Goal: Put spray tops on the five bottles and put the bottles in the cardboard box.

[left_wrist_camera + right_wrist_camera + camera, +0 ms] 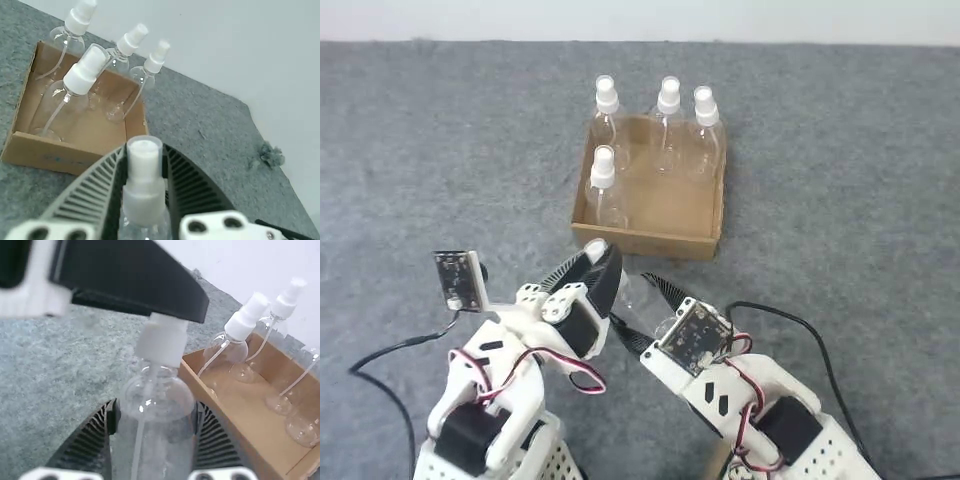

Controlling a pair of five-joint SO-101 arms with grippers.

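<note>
Clear plastic bottle [150,400] stands roughly upright, its white spray top [144,165] pointing up. Around its body the right hand [155,412] is clamped. Above that, the left hand [144,148] pinches the top. Just beyond both hands sits the cardboard box [650,240], holding four capped bottles [604,185].

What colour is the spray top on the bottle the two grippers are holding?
White spray top, clear bottle; best seen in the left wrist view.
</note>
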